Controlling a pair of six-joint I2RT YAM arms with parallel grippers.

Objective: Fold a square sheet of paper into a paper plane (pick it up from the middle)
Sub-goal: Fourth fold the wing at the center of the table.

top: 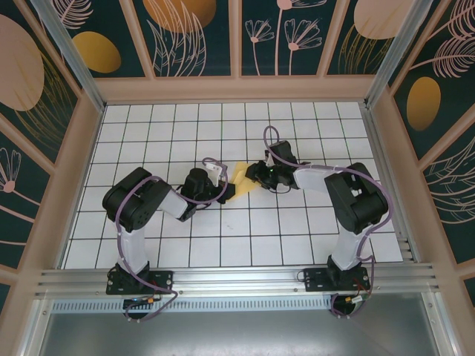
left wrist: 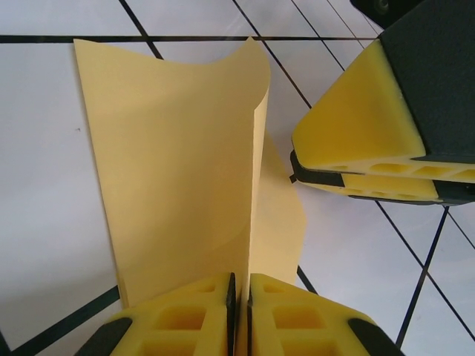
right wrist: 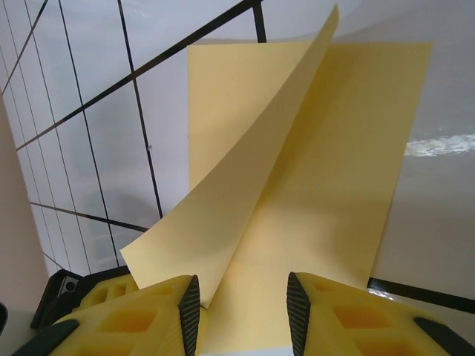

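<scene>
Your left gripper (left wrist: pixel 240 285) is clamped on the edge of the yellow sheet of paper (left wrist: pixel 178 163), its foam pads pressed together on it. Your right gripper (right wrist: pixel 243 297) stands apart, with nothing between its fingers. The paper is thin, smooth and half folded, with one flap curling up. It rests on the middle of the white, black-lined table (top: pixel 185 119), inside dark leaf-painted walls (top: pixel 185 30).

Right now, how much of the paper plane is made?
Hardly any. Done: the yellow sheet is gripped and bent loosely in half. In hand: the left gripper pinches one end shut, while the right gripper has its jaws apart and empty. Left: pressing a sharp crease, then the nose and wing folds; no pointed plane shape shows yet.
</scene>
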